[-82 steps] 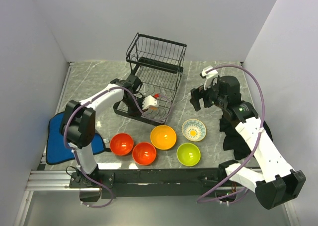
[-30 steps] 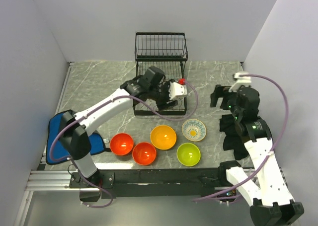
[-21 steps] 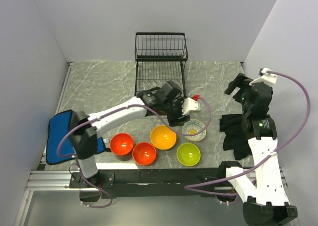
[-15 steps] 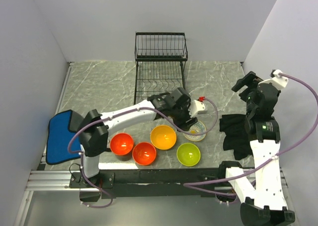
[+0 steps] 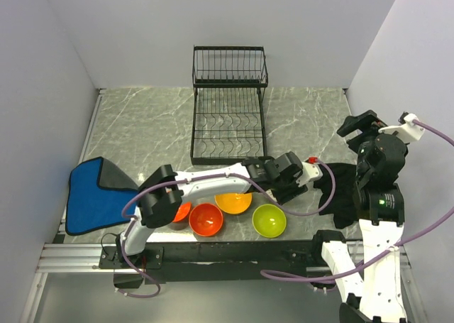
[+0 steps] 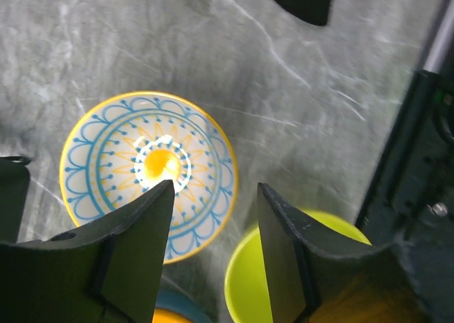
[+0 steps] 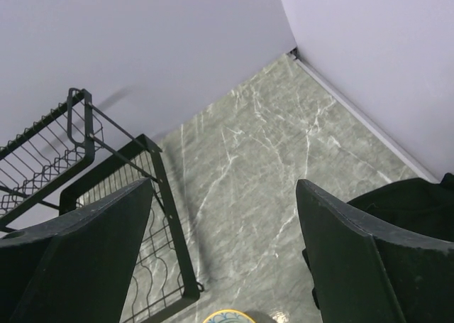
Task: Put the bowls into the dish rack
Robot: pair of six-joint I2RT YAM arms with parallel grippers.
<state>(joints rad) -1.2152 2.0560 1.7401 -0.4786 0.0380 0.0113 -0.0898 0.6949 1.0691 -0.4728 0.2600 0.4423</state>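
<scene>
Left pincer [image 6: 213, 195] is spread open, hanging right over the cream patterned bowl [image 6: 113, 160] on the worktop [image 6: 298, 74], lime green bowl [image 6: 248, 294] just beside it. Orange bowl [image 5: 231, 204] and red bowl [image 5: 206, 219] sit near too, all in front of the dish rack [image 5: 228, 121]. Right pincer [image 7: 223, 195] is off to the side, also released.

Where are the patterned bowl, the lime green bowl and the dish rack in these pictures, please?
patterned bowl [image 6: 152, 160], left wrist view, its yellow centre.
lime green bowl [image 5: 269, 220], top external view, middle of its inside.
dish rack [image 5: 228, 128], top external view, bare slotted base.
</scene>
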